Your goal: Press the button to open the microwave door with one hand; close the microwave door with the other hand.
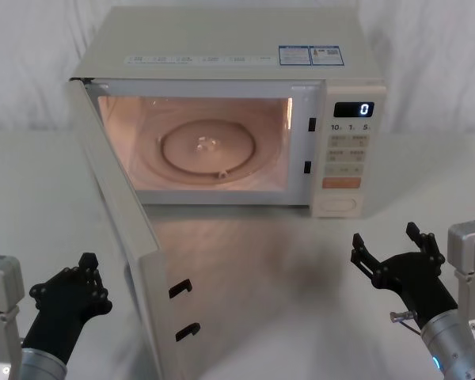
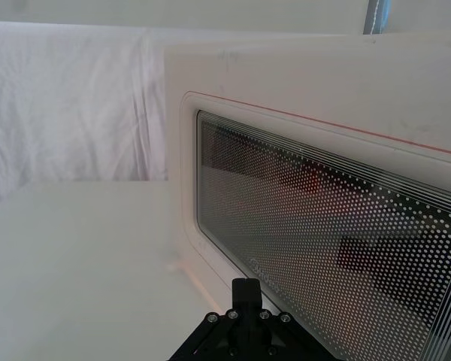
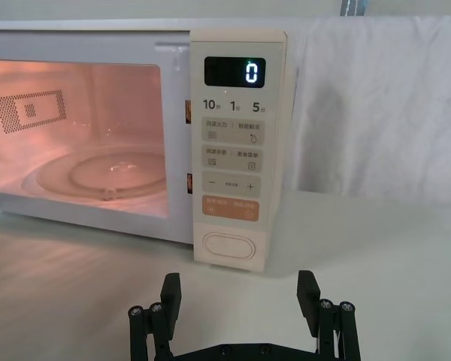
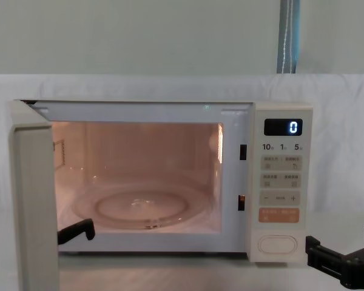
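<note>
The cream microwave (image 1: 222, 36) stands at the back of the table with its cavity lit and its display reading 0. The microwave door (image 1: 125, 229) is swung wide open toward me on the left, its two black latch hooks (image 1: 180, 290) facing right. My left gripper (image 1: 87, 265) is shut, low on the left, outside the door; the left wrist view shows it (image 2: 246, 289) close to the door's dotted window (image 2: 323, 226). The oval cream button (image 3: 228, 246) sits at the bottom of the key panel. My right gripper (image 3: 239, 293) hangs open a short way in front of it, touching nothing.
A glass turntable (image 1: 210, 149) lies inside the cavity. An orange rectangular key (image 1: 341, 182) sits just above the button. White cloth covers the wall behind the table. The open door divides the table's left side from its middle.
</note>
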